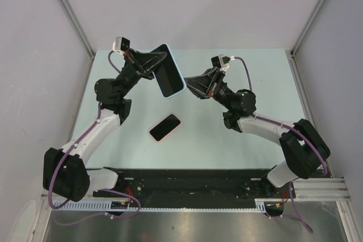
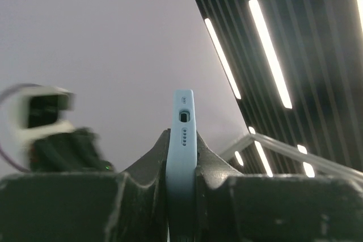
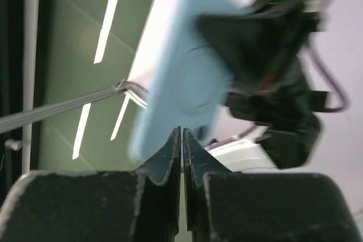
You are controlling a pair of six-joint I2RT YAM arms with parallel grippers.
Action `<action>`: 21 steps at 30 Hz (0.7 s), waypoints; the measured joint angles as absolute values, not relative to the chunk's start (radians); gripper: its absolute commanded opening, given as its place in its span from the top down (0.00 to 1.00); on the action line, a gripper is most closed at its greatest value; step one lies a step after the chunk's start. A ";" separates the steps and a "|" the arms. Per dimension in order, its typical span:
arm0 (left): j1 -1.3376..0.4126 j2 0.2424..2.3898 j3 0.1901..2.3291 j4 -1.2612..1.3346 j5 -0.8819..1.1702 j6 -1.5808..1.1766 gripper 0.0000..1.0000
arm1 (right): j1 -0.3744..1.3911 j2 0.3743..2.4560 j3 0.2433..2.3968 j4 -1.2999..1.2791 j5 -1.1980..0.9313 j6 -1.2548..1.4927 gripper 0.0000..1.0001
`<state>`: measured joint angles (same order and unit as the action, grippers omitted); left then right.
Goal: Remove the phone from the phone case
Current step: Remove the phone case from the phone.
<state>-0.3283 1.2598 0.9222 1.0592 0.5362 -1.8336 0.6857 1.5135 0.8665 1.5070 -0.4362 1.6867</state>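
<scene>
My left gripper (image 1: 157,64) is shut on a light blue phone case (image 1: 169,71) and holds it tilted in the air above the table. The side of the case facing the top camera is dark. In the left wrist view the case (image 2: 182,134) stands edge-on between my fingers (image 2: 152,162), port holes upward. A black phone with a pink rim (image 1: 165,127) lies flat on the table below. My right gripper (image 1: 189,83) is shut and empty, its tips just right of the case. In the right wrist view (image 3: 181,134) the blurred blue back of the case (image 3: 181,72) lies beyond the tips.
The pale green table (image 1: 255,83) is enclosed by grey walls on three sides. A black rail (image 1: 187,179) with the arm bases runs along the near edge.
</scene>
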 measured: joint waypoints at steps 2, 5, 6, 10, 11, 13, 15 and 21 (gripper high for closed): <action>-0.352 1.239 0.929 1.063 0.567 -1.851 1.00 | 0.686 1.544 0.868 1.468 -0.434 1.677 1.00; -0.378 1.201 0.946 1.077 0.606 -1.860 1.00 | 0.686 1.620 0.864 1.383 -0.434 1.671 1.00; -0.381 1.186 0.952 1.081 0.615 -1.860 1.00 | 0.686 1.633 0.862 1.360 -0.434 1.669 1.00; -0.381 1.142 0.965 1.080 0.639 -1.850 1.00 | 0.680 1.636 0.852 1.304 -0.457 1.624 0.86; -0.380 1.139 0.968 1.075 0.646 -1.847 1.00 | 0.676 1.625 0.852 1.289 -0.464 1.606 0.79; -0.380 1.134 0.973 1.042 0.669 -1.820 1.00 | 0.667 1.560 0.846 1.174 -0.474 1.528 0.52; -0.378 1.127 0.973 0.970 0.698 -1.771 1.00 | 0.652 1.464 0.842 1.025 -0.473 1.450 0.42; -0.364 1.092 0.973 0.620 0.737 -1.538 1.00 | 0.537 1.118 0.842 0.649 -0.475 1.192 0.23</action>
